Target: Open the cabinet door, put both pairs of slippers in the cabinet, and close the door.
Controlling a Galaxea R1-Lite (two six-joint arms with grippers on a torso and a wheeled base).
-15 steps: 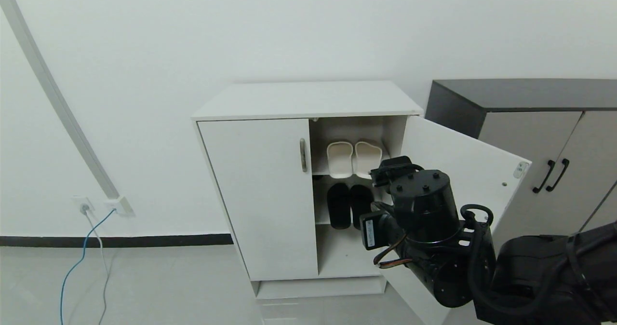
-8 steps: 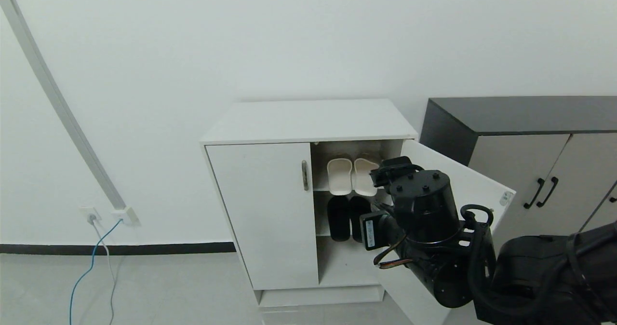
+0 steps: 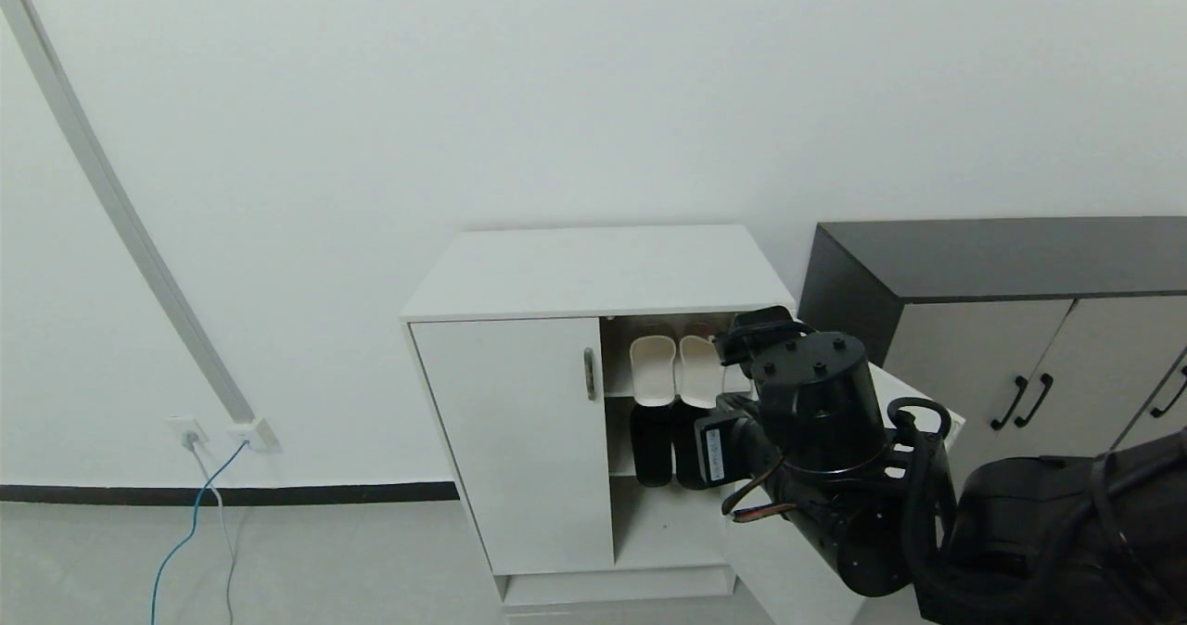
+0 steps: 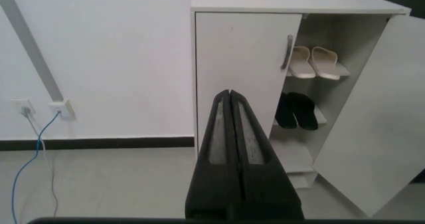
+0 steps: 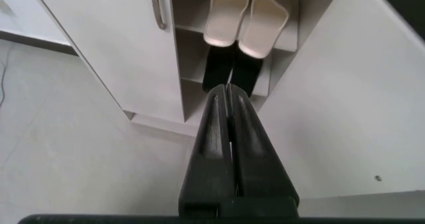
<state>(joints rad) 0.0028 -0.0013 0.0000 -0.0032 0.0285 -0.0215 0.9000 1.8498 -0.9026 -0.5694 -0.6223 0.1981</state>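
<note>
- Two pairs of slippers lie inside the white two-door cabinet [image 3: 593, 268]. The cream pair of slippers [image 5: 246, 14] sits on the upper shelf. The black pair of slippers [image 4: 297, 111] sits on the shelf directly beneath. Each pair lies side by side.
- Its right-hand door [image 4: 372, 117] stands swung wide open. The left-hand door [image 3: 515, 440], fitted with a metal bar handle [image 3: 589, 375], is closed.
- The right tool [image 5: 230, 94] hangs in front of the open compartment with its tips aimed toward the black pair. It touches neither pair, and the open door is just beside it.
- The right tool's two dark fingers [image 5: 216, 124] are pressed together along their whole length, with nothing between them.
- The left tool [image 4: 230, 96] is well apart from the cabinet and faces the closed left-hand door. Both pairs of slippers lie off to its right. Its fingers [image 4: 251, 134] are likewise pressed together and hold nothing.
- In the head view the right arm [image 3: 816, 421] covers much of the open door, the edge of the cream pair and part of the black pair.
- The open door is cut off by the picture's edge in both wrist views.
- A grey cabinet with a dark top [image 3: 1001, 263] stands just beside the white one, on its right.
</note>
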